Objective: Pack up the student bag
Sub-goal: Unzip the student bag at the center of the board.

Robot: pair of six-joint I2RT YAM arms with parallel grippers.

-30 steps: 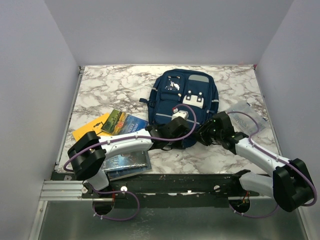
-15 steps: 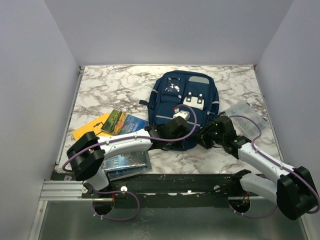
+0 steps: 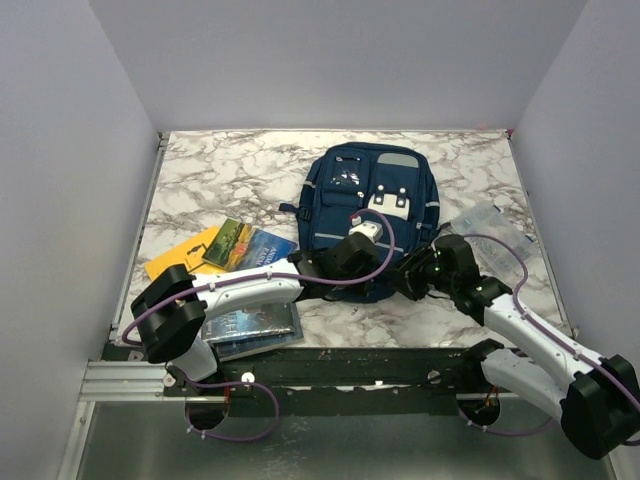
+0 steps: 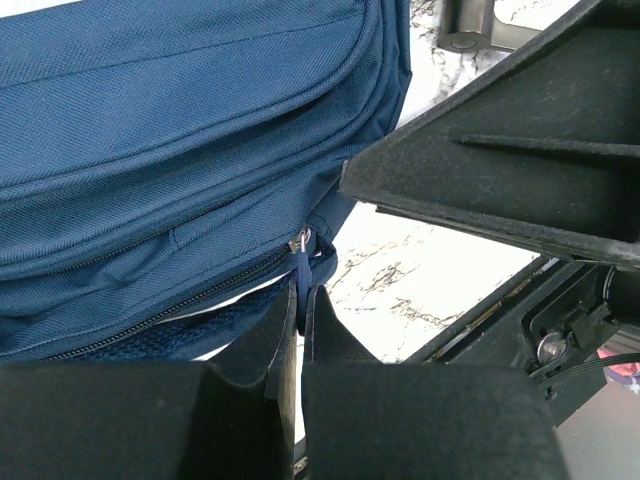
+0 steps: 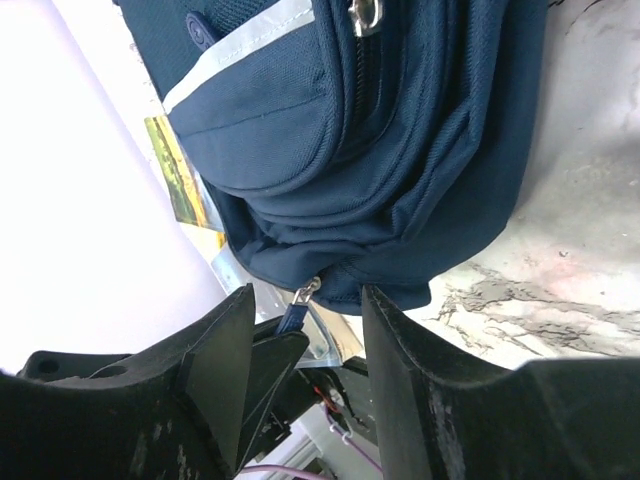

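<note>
Nearest my bases, at about 8 o'clock on the marble table (image 3: 230, 175), a stack of books (image 3: 250, 325) lies partly under my left arm. Just past it, my left gripper (image 4: 300, 300) is clamped tight on the blue zipper pull (image 4: 299, 262) at the near edge of the student bag (image 3: 368, 205). The fingers are pressed together with the tab pinched between them, and the zip line runs away from it toward 9 o'clock in the left wrist view. My right gripper (image 5: 310, 295) sits at the same near edge, coming in from 4 o'clock. Its jaws stand apart with nothing held, one on each side of the bag's bottom corner, and the pull hangs in the gap between them. The bag lies flat at the middle of the table, front pocket and white buckle clips facing up, its top toward 12 o'clock. At 9 o'clock of the bag lies a picture-covered book (image 3: 250, 245) with a yellow one (image 3: 180, 258) beside it. At its 3 o'clock is a clear plastic case (image 3: 490, 225)
</note>
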